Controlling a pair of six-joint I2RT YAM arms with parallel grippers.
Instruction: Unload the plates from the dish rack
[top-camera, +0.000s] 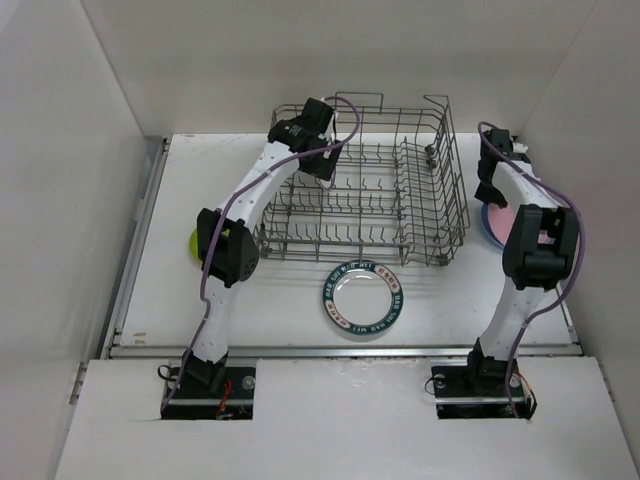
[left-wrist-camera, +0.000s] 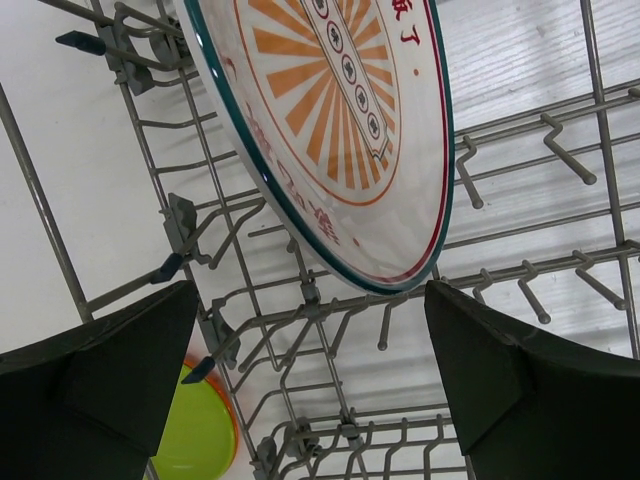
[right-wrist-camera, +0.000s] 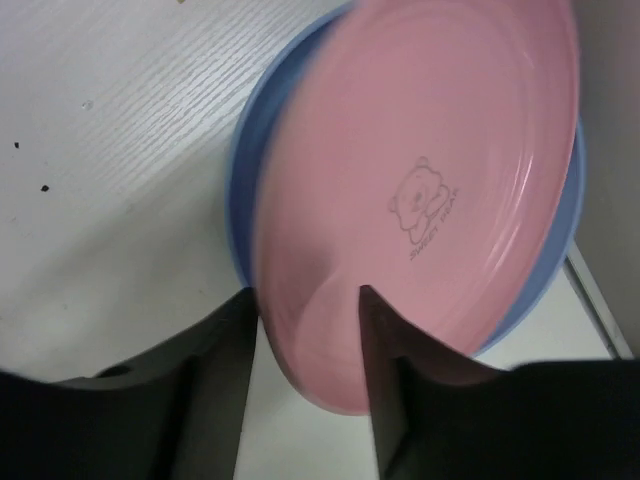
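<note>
The grey wire dish rack (top-camera: 420, 215) stands at the back middle of the table. My left gripper (top-camera: 318, 165) is inside its back left part. In the left wrist view the gripper (left-wrist-camera: 311, 285) is open, its fingers either side of and just below a white plate with a teal-red rim (left-wrist-camera: 330, 130) that stands upright in the rack (left-wrist-camera: 215, 335). My right gripper (right-wrist-camera: 307, 292) is open, straddling the rim of a blurred pink plate (right-wrist-camera: 430, 180). That plate is still tilted above a blue plate (right-wrist-camera: 245, 170) at the table's right edge (top-camera: 492, 222).
Another teal-red rimmed plate (top-camera: 363, 297) lies flat on the table in front of the rack. A lime green plate (top-camera: 193, 242) lies left of the rack, on an orange one, seen through the wires (left-wrist-camera: 195, 430). White walls close in on both sides.
</note>
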